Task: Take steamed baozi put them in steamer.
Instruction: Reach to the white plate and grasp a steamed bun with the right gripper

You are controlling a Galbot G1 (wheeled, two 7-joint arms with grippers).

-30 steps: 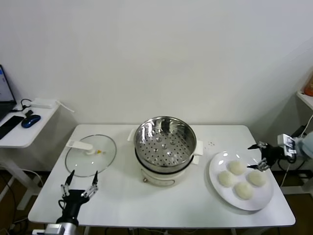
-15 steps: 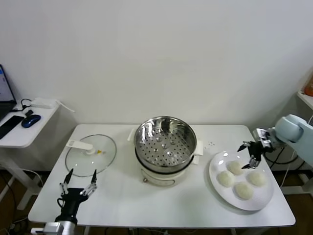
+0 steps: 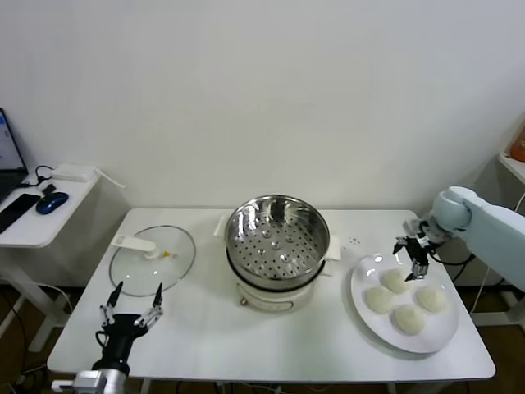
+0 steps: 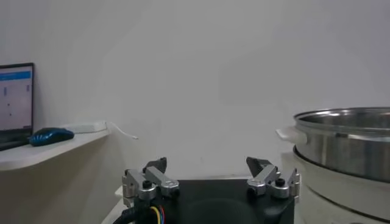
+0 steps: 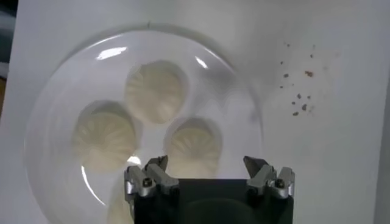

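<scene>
Four off-white baozi lie on a white plate [image 3: 367,270] at the table's right: far [image 3: 394,280], left [image 3: 379,300], right [image 3: 430,297], near [image 3: 408,318]. My right gripper [image 3: 410,254] is open and empty, hovering just above the plate's far edge by the far baozi. In the right wrist view the gripper [image 5: 208,165] is open over one baozi [image 5: 195,145], with others [image 5: 156,91] [image 5: 105,135] beyond. The steel steamer [image 3: 277,238] stands empty on its cream base [image 3: 271,297] at mid-table. My left gripper [image 3: 131,308] is open and empty near the front left edge; it also shows in the left wrist view [image 4: 207,167].
A glass lid with a white handle [image 3: 152,261] lies left of the steamer. A side table [image 3: 33,222] with a mouse [image 3: 51,202] stands far left. Crumbs [image 5: 298,103] dot the table beside the plate. The steamer's wall [image 4: 347,131] is beside the left gripper.
My right gripper has moved left, from higher up over the plate's far right part to above its far edge by the far baozi. The left arm has not moved.
</scene>
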